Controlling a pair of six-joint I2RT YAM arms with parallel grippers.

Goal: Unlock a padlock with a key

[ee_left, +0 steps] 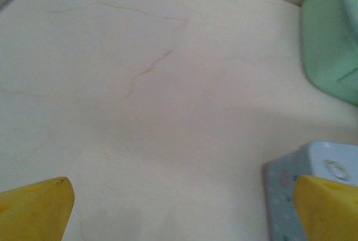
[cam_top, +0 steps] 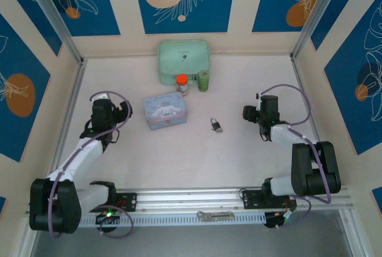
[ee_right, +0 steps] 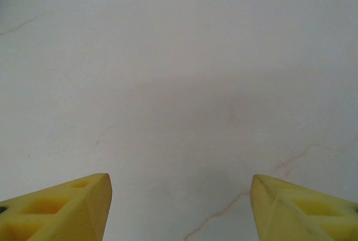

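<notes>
Top external view puts the padlock (cam_top: 215, 125) flat on the desk (cam_top: 179, 155), a little right of centre, just right of the light-blue tin (cam_top: 165, 111) and well apart from both arms. A pale shiny sliver touches its near-right side; we take it for the key (cam_top: 219, 130), though it is too small for us to tell whether it sits in the keyhole or merely lies against the body. In the left wrist view the left gripper (ee_left: 182, 213) has its yellow fingers (ee_left: 36, 210) spread wide and empty above bare desk, with a corner of the tin beside the right finger and the green box (ee_left: 333, 39) further off. The right gripper (ee_right: 179, 210) is likewise released, its fingers (ee_right: 56, 210) parted over plain desk with nothing between them. We judge the padlock to be small, rigid and dense for its size, with smooth metal faces that could slide or spin on the slick surface if pushed from one side. Pinching the dark body across its flat faces looks surer than taking the thin rounded shackle. We expect the key to be light, stiff and slippery, lying too low to scoop easily, so its broader head seems the best place to hold it, leaving the blade free.
</notes>
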